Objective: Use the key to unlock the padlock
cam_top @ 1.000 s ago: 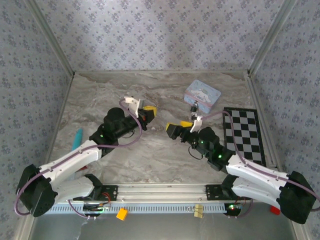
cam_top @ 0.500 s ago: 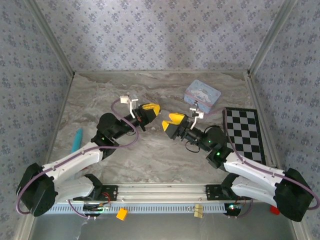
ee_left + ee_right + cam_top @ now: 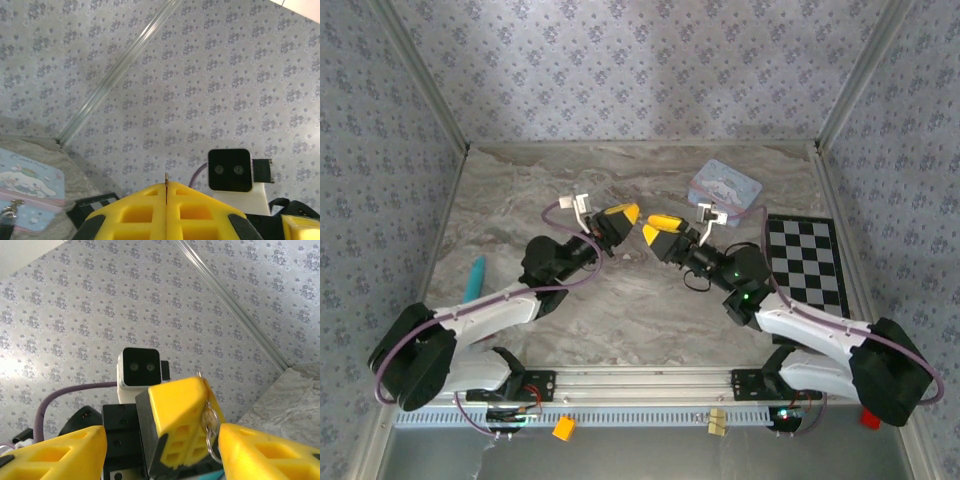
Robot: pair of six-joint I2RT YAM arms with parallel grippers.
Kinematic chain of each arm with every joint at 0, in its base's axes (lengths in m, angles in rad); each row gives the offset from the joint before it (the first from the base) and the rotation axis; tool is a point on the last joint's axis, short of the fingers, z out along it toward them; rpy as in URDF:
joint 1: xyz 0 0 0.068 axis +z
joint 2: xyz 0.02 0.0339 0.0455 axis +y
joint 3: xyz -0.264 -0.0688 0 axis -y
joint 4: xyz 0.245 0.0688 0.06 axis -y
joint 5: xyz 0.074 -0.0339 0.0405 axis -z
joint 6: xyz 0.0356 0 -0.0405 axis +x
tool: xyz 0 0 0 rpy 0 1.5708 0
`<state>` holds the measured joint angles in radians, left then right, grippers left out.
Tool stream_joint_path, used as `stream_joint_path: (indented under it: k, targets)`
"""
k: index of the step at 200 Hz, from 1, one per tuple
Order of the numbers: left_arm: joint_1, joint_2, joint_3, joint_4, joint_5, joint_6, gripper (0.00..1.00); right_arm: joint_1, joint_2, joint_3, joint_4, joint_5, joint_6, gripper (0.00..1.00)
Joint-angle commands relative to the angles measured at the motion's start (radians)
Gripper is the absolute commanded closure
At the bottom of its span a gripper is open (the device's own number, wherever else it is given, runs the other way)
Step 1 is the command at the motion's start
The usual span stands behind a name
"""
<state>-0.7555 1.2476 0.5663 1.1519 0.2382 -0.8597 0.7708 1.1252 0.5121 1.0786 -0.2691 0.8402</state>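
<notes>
My left gripper (image 3: 626, 214) is raised over the table's middle, its yellow fingers (image 3: 135, 210) shut on the key. The key's thin tip (image 3: 166, 176) sticks out between them. In the right wrist view the key's round brass head and ring (image 3: 209, 421) hang at the side of the left gripper (image 3: 200, 382). My right gripper (image 3: 654, 224) faces it, open, its fingers (image 3: 55, 452) standing on either side of the left one; the right-hand finger is close to the key ring. A small silvery part with a dark body, the padlock (image 3: 12, 204), lies at the tin's near edge.
The pale blue cartoon tin (image 3: 724, 186) sits at the back right, with a black-and-white chequered board (image 3: 807, 265) to its right and nearer. A teal stick (image 3: 474, 278) lies at the left. Patterned walls close in three sides.
Both grippers have come together over the table's middle and now meet tip to tip. The right jaws have narrowed around the left gripper's fingers. The left stays shut on the key.
</notes>
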Motion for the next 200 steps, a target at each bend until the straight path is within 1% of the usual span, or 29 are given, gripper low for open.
stream_joint_path:
  k: [1, 37, 78, 96, 115, 150, 179, 200]
  targets:
    - [-0.028, -0.005, 0.012, 0.114, -0.033, -0.048, 1.0, -0.005, 0.016, 0.046, 0.069, -0.029, 0.021, 0.42]
    - [-0.034, -0.019, 0.017, 0.114, -0.037, -0.056, 1.0, -0.011, 0.017, 0.023, 0.079, 0.0, 0.029, 0.43]
    - [-0.045, -0.014, 0.02, 0.122, -0.042, -0.061, 1.0, -0.01, 0.037, 0.054, 0.085, -0.05, 0.041, 0.46]
    - [-0.046, -0.011, 0.025, 0.129, -0.04, -0.065, 1.0, -0.008, 0.05, 0.052, 0.091, -0.045, 0.046, 0.46]
    - [-0.049, -0.01, 0.032, 0.123, -0.035, -0.063, 1.0, -0.008, 0.059, 0.054, 0.104, -0.048, 0.054, 0.49]
    - [-0.05, -0.011, 0.032, 0.123, -0.04, -0.063, 1.0, -0.005, 0.066, 0.064, 0.104, -0.058, 0.053, 0.57]
    - [-0.05, -0.011, 0.032, 0.12, -0.045, -0.059, 1.0, -0.005, 0.065, 0.065, 0.104, -0.058, 0.054, 0.69]
    - [-0.051, -0.013, 0.029, 0.119, -0.051, -0.058, 1.0, -0.005, 0.062, 0.068, 0.097, -0.062, 0.052, 0.74]
